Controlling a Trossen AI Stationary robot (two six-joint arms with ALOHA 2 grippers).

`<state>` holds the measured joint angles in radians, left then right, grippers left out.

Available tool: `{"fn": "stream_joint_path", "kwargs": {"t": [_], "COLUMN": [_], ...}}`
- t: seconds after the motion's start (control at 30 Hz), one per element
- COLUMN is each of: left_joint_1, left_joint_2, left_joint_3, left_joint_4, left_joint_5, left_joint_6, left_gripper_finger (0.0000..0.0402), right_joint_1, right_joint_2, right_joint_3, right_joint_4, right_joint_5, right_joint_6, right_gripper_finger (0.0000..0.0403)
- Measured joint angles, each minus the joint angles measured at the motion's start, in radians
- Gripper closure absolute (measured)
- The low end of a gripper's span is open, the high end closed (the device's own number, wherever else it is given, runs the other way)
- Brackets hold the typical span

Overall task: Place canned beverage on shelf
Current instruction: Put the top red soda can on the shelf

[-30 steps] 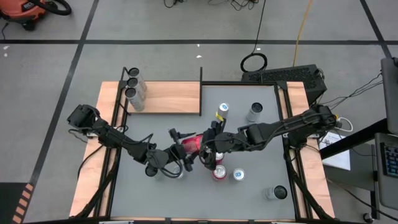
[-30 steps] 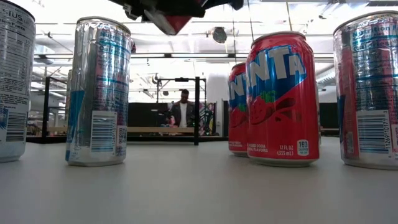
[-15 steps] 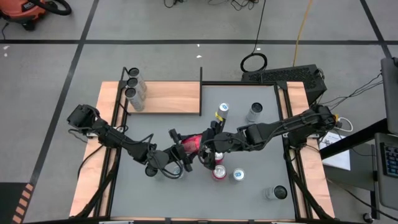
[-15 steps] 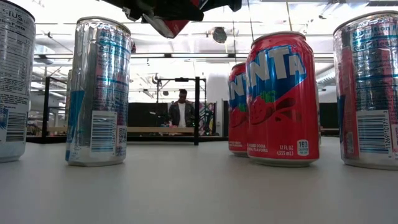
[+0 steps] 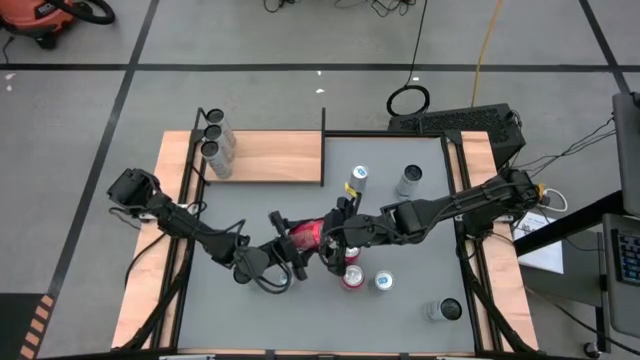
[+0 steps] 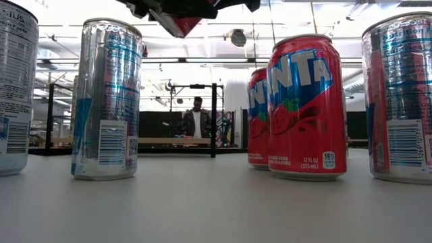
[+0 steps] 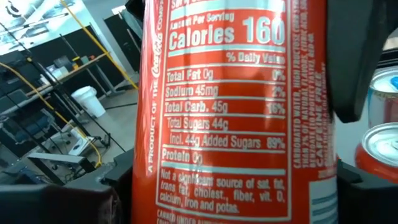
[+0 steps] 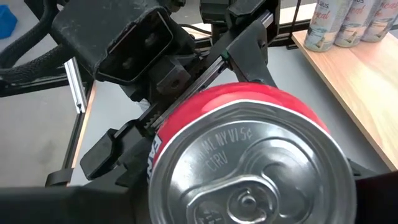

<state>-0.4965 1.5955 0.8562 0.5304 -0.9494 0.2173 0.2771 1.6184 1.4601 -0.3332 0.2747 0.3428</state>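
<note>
High view: the red Fanta can [image 5: 306,235] hangs above the middle of the grey table [image 5: 400,300], lying on its side between the two grippers, well away from the shelf [image 5: 275,158] at the table's far left corner. The left gripper [image 5: 293,250] meets the can from the left, its fingers clamped around the can's body; the left wrist view fills with the nutrition label between its dark fingers [image 7: 354,56]. The right gripper [image 5: 328,240] grips the same can at its lid end, jaws clamped on it. Three pale cans [image 5: 213,138] stand in a row on the shelf's left end. Another red can [image 5: 351,277] stands on the table just beside the held can, farther from the shelf.
</note>
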Motion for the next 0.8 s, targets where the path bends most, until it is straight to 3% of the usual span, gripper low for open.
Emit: {"fn": "stream_joint_path", "kwargs": {"t": [0.23, 0.37, 0.8], "left_joint_1": [-0.004, -0.003, -0.001], "left_joint_2": [-0.001, -0.001, -0.001], "left_joint_3": [-0.002, -0.002, -0.002], "left_joint_4": [-0.008, -0.012, -0.011], "left_joint_5": [0.006, 0.015, 0.023], "left_joint_6": [0.001, 0.004, 0.006], "left_gripper_finger": [0.0048, 0.004, 0.0115], "right_joint_1": [0.0, 0.0, 0.0], "right_joint_2": [-0.003, -0.003, -0.003], "right_joint_3": [0.0, 0.0, 0.0], "right_joint_4": [-0.016, -0.019, -0.021], "right_joint_5": [0.008, 0.009, 0.009], "right_joint_6": [-0.004, -0.005, -0.005], "right_gripper_finger": [0.0149, 0.0149, 0.0149]}}
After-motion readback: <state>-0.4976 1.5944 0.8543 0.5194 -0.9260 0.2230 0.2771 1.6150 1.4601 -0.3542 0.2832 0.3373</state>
